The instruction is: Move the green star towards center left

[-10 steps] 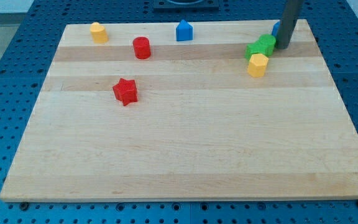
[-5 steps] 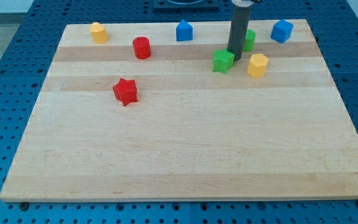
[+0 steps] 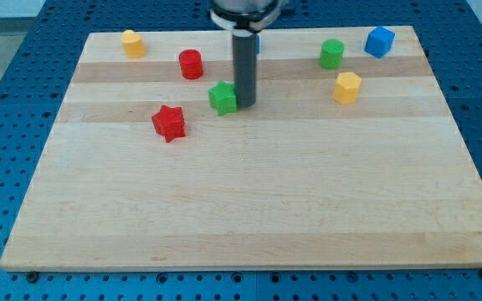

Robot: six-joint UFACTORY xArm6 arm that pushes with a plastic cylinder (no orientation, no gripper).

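With my tip (image 3: 245, 104), a jawless end effector, touching its right side, the green star-shaped block (image 3: 222, 97) lies leftward.

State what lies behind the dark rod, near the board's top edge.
A blue block shows only as slivers beside the rod; its shape is covered. My tip touches the green star's right side.

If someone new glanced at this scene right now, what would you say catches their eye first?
Probably the dark rod coming down from the view's top, with my tip pressed against the right side of the green star in the upper middle of the wooden board. Next, the red star sits just left and below it, with the red cylinder above. At upper right are a green cylinder, a yellow block and a blue block.
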